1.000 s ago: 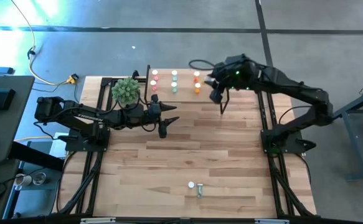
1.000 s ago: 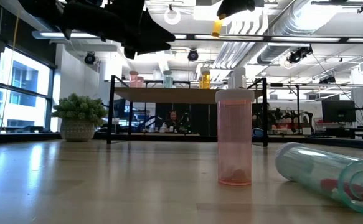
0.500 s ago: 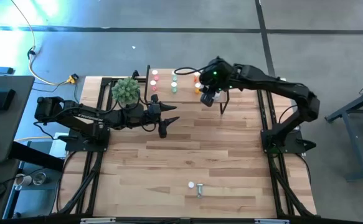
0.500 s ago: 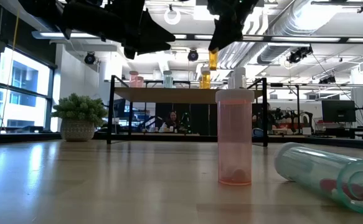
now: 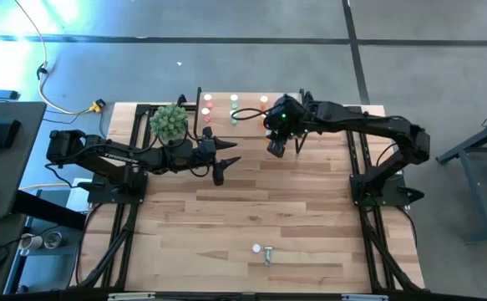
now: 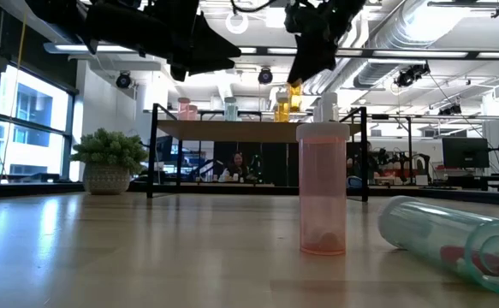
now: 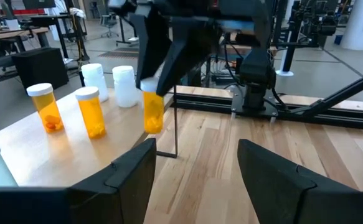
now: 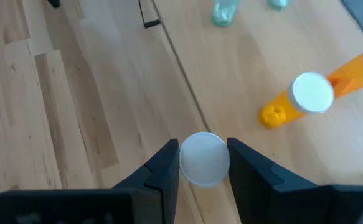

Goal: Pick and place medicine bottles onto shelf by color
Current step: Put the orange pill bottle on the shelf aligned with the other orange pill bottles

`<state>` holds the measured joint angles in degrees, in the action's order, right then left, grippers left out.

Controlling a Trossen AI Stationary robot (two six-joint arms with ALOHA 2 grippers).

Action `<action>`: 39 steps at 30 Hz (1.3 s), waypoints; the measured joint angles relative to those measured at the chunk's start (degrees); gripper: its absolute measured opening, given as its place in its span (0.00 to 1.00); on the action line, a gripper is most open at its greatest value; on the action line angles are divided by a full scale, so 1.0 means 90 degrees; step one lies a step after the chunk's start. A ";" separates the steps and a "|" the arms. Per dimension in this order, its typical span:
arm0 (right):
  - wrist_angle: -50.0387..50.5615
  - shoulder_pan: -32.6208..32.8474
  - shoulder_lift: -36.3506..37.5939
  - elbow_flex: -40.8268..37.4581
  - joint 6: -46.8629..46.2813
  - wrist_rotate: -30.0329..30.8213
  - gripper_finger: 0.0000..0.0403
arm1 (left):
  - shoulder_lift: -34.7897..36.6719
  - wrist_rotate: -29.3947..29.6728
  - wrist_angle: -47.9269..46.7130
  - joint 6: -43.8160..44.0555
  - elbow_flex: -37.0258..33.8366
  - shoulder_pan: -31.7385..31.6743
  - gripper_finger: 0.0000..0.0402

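The shelf point(image 5: 226, 119) stands at the table's far edge with pink, green and orange bottles on its wooden top; the left wrist view shows two orange bottles point(image 7: 69, 112) and two white ones point(image 7: 109, 84) standing there. My right gripper point(image 5: 275, 149) is shut on an orange bottle point(image 7: 153, 113) at the shelf's near edge. My left gripper point(image 5: 226, 160) waits open and empty just in front of the shelf. A pink bottle point(image 6: 323, 188) stands and a green bottle point(image 6: 450, 235) lies on its side near the table's front edge. My right gripper pinches the orange bottle's white cap point(image 8: 203, 158) between its two fingers, which come from above and point down. The bottle hangs upright below them at the shelf's near edge point(image 7: 153, 113). Whether its bottom touches the shelf top, I cannot tell.
A small potted plant point(image 5: 169, 122) stands left of the shelf. Another orange bottle point(image 8: 296, 99) stands on the shelf close to the held one. The wide middle of the slatted tabletop point(image 5: 251, 201) lies between the arms and the two front bottles.
My right gripper has gone toward the table's left edge and down with the orange bottle, from high beside the shelf's right end to the shelf's near edge. The bottle has stayed upright in the hold.
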<state>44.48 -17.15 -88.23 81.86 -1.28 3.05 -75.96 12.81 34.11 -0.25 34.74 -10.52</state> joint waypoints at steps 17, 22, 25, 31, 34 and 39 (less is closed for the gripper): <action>-0.0394 -0.0390 -0.0166 0.0078 0.0335 -0.0163 0.26 | 0.0002 0.0011 0.0014 0.0002 0.0000 -0.0034 0.53; -0.0511 -0.0405 -0.0162 0.0078 0.0457 -0.0175 0.26 | 0.0002 0.0031 0.0012 0.0002 0.0000 -0.0036 0.53; -0.0539 -0.0430 -0.0162 0.0078 0.0473 -0.0175 0.26 | 0.0002 0.0029 0.0012 0.0002 0.0000 -0.0036 0.53; -0.0594 -0.0470 -0.0244 0.0078 0.0591 -0.0175 0.26 | 0.0002 0.0030 0.0010 0.0002 0.0000 -0.0036 0.53; -0.0568 -0.0515 -0.0301 0.0076 0.0629 -0.0172 0.26 | 0.0002 0.0029 0.0010 0.0002 0.0000 -0.0036 0.53; -0.0607 -0.0559 -0.0320 0.0076 0.0703 -0.0174 0.26 | 0.0002 0.0029 0.0005 0.0002 0.0000 -0.0036 0.53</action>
<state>39.02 -22.17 -91.11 82.54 5.05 1.48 -75.94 13.07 34.15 -0.23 34.74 -10.85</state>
